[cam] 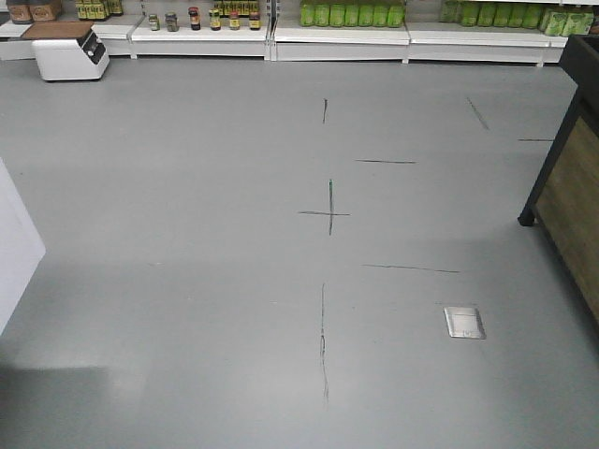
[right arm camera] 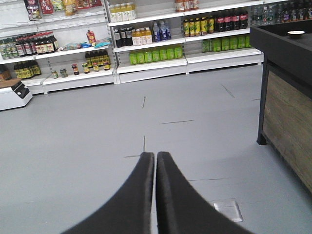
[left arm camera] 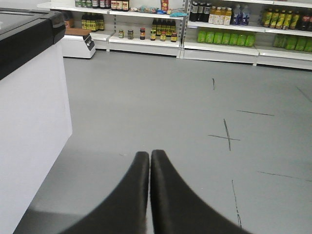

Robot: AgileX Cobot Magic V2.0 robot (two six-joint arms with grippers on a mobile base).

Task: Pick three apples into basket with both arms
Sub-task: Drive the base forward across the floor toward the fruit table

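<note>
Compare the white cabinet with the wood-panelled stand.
The white cabinet has plain white sides under a black top; the wood-panelled stand has brown grain panels in a black frame. The cabinet meets the grey floor flush; the stand rises on a black leg. Both stand on that floor.

Grey floor (cam: 187, 281) carries dark line marks, one a cross (cam: 329, 213); square metal plate (cam: 464, 322) near right; white device (cam: 70, 54) far left.
</note>
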